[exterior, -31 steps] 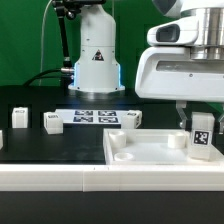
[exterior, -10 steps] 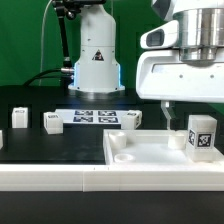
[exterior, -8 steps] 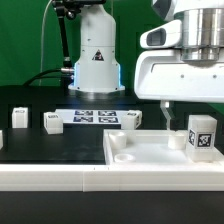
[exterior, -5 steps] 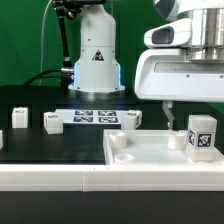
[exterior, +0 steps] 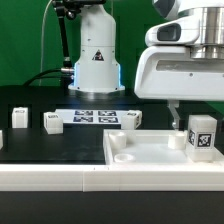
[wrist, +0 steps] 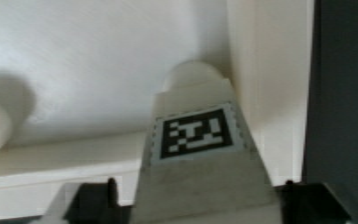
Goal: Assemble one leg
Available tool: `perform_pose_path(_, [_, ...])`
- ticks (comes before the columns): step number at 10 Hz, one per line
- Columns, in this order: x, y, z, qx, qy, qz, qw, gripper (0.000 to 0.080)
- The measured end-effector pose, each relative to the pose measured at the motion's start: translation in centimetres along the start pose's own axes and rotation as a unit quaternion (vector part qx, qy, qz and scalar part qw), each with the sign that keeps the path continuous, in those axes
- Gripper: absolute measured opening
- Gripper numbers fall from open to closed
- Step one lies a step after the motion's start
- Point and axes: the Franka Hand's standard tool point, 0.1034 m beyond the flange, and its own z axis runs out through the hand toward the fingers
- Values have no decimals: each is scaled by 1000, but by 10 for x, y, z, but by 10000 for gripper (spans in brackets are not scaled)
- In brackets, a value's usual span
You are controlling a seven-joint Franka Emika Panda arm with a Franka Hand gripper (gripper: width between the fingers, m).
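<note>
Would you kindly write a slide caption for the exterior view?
Franka gripper hangs above a tagged white leg standing on the white tray-like piece; more legs wait nearby.

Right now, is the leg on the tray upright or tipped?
Upright: the leg stands tall on the tray, tag face vertical.

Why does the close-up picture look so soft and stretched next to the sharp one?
In the wrist view the leg takes up the lower middle of the frame, blurred and tapering upward, its tag readable; the tray behind is hazy with soft shadows. In the exterior view lighting is even, and the leg and the marker board look crisp.
</note>
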Motion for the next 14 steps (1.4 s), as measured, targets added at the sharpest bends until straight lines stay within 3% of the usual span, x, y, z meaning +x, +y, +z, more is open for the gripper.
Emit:
perform_pose_path(1, [0,0,0,0,0,0,1000,386])
perform_pose_path(2, [0,0,0,0,0,0,1000,291])
perform_pose_path(5, [0,0,0,1,0,25,1000,291])
perform_pose_path(8, [1,4,0,3,-2,153,988,291])
perform_pose_path(12, [-1,4,1,5,-2,320,947,291])
perform_pose_path(14, [-3,4,1,1,-3,418,909,292])
